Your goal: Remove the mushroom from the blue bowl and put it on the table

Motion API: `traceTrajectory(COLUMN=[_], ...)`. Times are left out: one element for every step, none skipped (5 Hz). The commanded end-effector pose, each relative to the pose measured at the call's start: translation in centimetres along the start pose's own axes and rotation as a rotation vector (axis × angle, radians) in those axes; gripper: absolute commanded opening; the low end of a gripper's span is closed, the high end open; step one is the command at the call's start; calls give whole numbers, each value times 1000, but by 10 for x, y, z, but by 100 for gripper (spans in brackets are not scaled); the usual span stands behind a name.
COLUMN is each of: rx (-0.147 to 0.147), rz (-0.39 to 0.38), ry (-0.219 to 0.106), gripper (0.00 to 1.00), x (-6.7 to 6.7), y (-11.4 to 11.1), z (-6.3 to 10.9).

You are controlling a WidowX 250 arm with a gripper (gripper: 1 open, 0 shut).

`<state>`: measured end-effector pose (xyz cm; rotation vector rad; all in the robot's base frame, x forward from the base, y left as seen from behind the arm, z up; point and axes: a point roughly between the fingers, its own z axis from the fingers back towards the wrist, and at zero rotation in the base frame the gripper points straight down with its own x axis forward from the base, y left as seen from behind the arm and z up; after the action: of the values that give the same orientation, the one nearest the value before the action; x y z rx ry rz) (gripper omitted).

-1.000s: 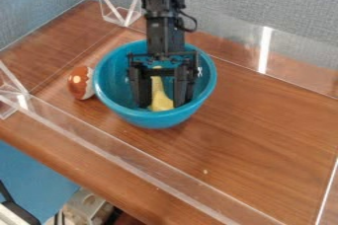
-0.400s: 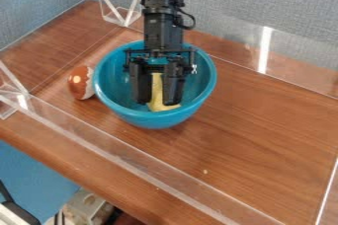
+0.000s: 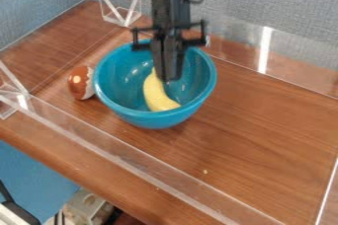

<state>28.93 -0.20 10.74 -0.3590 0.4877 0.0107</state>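
Looking left of centre, we find the mushroom [image 3: 82,82] on the worktop [image 3: 251,120], touching the blue bowl's [image 3: 196,98] left side; our hand [image 3: 168,68], fingers together and empty, hangs over the bowl.

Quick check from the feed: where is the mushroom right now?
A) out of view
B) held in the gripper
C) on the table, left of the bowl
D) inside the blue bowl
C: the mushroom rests on the table against the outer left side of the blue bowl; inside the bowl only a yellow banana piece shows.
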Motion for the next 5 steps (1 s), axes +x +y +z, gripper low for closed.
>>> traceTrajectory(rx=[23, 28, 75, 116, 131], rz=[-86, -167, -262, -334, -343], ry=[-115, -114, -77, -43, -43], gripper=[0, 0, 0, 0, 0], x=[-27, -40, -34, -25, -41], y=[-34, -62, -98, -131, -154], z=[39, 50, 30, 1, -19])
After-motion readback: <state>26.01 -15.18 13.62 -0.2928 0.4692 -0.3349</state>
